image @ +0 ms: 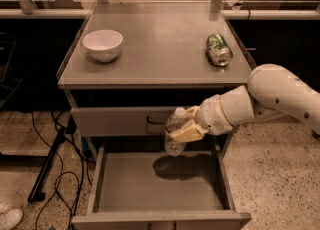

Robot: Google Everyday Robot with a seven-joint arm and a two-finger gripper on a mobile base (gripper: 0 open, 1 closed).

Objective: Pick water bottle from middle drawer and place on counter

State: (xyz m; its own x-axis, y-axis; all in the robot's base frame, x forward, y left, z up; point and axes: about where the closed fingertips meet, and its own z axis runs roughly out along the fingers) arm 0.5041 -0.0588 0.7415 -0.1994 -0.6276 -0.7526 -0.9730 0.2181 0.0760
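Note:
The water bottle, clear with a white cap, hangs upright in my gripper, above the open middle drawer and in front of the closed upper drawer front. The gripper's tan fingers are shut on the bottle's body. My white arm comes in from the right. The bottle's shadow lies on the bare drawer floor. The grey counter is above and behind the bottle.
A white bowl stands on the counter's left side. A green-and-silver can lies on its right side. Black cables and a stand foot lie on the floor at the left. A shoe is at the bottom left.

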